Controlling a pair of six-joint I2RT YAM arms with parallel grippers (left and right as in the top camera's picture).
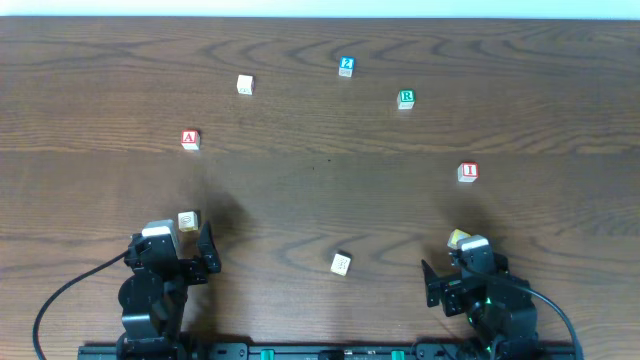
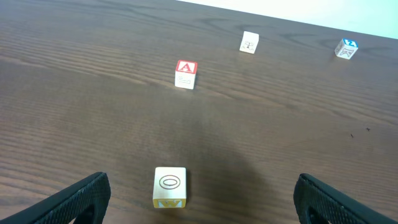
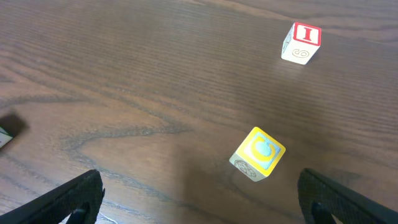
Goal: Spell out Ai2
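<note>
No letter is lined up yet; the first pick is still to be made. The left jaws and right jaws are both spread, with nothing held.

The A block (image 1: 190, 139) lies left of centre, midway between the near and far edges. The 2 block (image 1: 346, 66) lies by the far edge, and the I block (image 1: 467, 172) toward the right edge.

The A block should be gripped squarely on opposite faces. The O block (image 2: 169, 185), by the near edge just ahead of the left jaws, should be passed over high.

Room for the row is offered by the bare bench (image 1: 320, 200) at centre.
</note>
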